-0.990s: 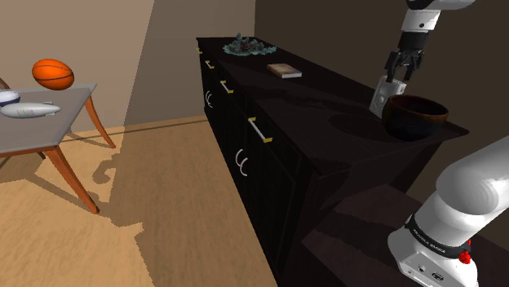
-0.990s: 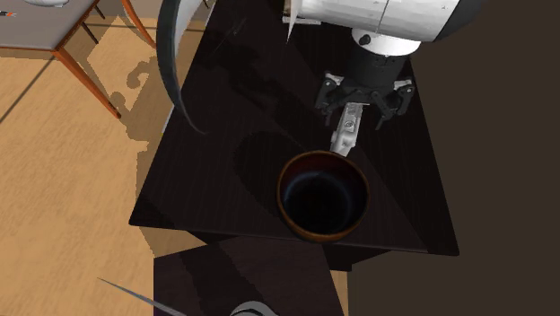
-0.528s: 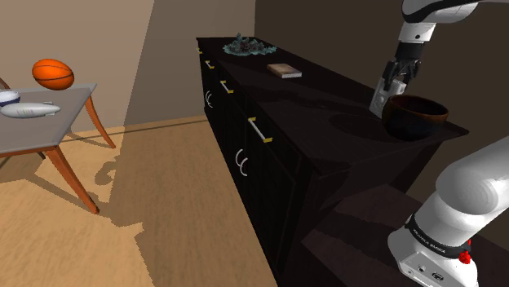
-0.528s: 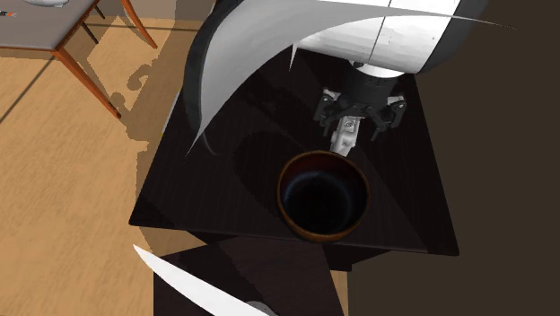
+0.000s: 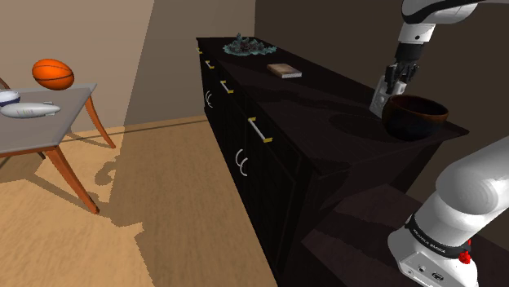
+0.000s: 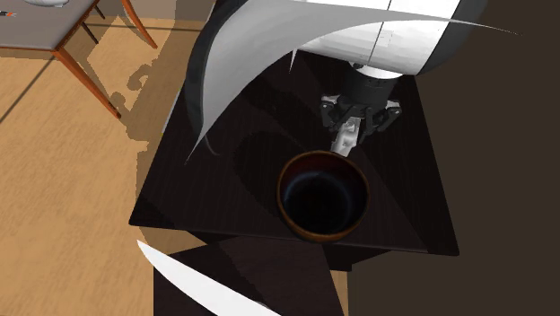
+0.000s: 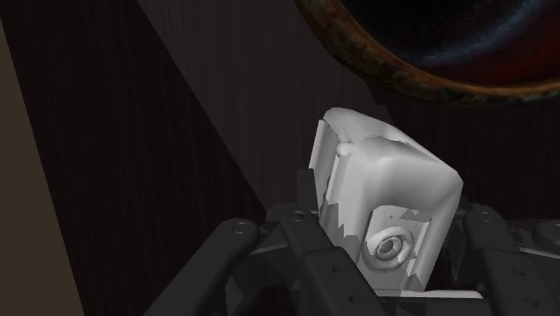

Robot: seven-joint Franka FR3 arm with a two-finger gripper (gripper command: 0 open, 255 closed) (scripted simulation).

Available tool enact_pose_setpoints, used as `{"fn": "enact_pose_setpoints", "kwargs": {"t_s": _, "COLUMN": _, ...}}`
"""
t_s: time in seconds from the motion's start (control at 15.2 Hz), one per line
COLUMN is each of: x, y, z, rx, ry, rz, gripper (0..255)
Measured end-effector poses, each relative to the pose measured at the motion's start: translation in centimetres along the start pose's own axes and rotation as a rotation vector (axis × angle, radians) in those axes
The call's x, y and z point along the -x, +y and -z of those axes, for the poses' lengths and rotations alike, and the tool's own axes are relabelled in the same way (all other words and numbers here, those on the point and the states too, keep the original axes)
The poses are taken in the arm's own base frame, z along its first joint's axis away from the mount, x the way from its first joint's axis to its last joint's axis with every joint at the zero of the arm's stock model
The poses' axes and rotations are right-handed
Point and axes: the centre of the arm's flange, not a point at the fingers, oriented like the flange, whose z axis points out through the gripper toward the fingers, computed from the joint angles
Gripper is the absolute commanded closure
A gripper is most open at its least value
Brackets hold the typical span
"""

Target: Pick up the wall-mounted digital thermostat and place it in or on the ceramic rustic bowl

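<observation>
- One black gripper [image 6: 350,127] is closed on a pale grey thermostat [image 7: 386,193], clasped between both fingers.
- Thermostat stands just outside the dark bowl's [image 5: 414,116] rim, on the dark worktop [image 5: 326,106].
- Bowl sits near the worktop's end edge, with bare surface behind the gripper.

A long dark cabinet [image 5: 326,102] stands on a wood floor [image 5: 122,228]. On its top lie a small book [image 5: 285,71] and a dish [image 5: 245,47] of what may be leaves. Nearby, a grey table [image 5: 72,104] holds an orange ball [image 5: 53,72].
</observation>
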Motion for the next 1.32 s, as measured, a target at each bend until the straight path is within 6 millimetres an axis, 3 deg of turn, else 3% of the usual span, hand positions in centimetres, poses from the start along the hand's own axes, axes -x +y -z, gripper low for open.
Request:
{"fn": "enact_pose_setpoints", "kwargs": {"t_s": 0.59, "x": 0.0, "y": -0.1, "z": 0.2, "rx": 0.000, "ry": 0.000, "rz": 0.000, "gripper": 255}}
{"fn": "enact_pose_setpoints", "kwargs": {"t_s": 1.32, "x": 0.6, "y": -0.2, "z": 5.7, "rx": 0.000, "ry": 0.000, "rz": 0.000, "gripper": 255}}
